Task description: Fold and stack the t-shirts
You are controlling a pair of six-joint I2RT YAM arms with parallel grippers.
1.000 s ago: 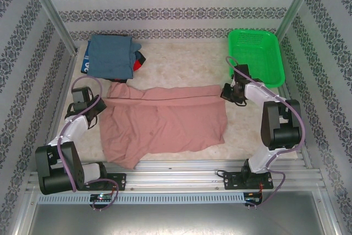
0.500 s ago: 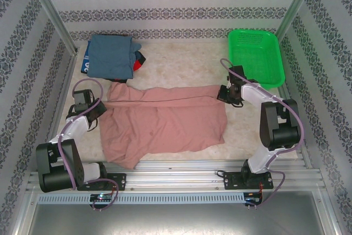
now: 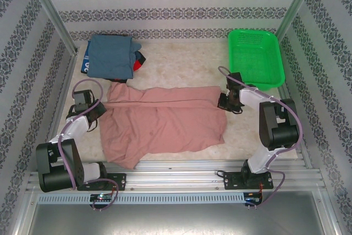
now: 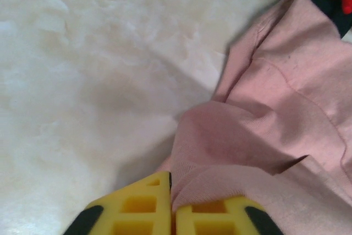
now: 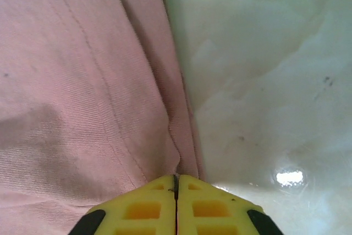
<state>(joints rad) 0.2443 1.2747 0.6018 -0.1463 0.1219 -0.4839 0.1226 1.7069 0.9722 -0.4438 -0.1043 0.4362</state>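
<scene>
Pinching shirt [image 3: 165, 122] edges: left fingers [image 4: 140, 210], right fingers [image 5: 212, 210]; bare table [image 3: 181, 61] outside.

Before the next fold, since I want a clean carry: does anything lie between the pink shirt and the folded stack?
Nothing visible does. The pink shirt reaches the folded stack with its far left corner.

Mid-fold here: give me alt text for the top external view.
A pink t-shirt lies spread on the table, with the left gripper and right gripper pinching opposite ends of its folded far edge. A stack of folded shirts sits at far left; a green basket at far right.
</scene>
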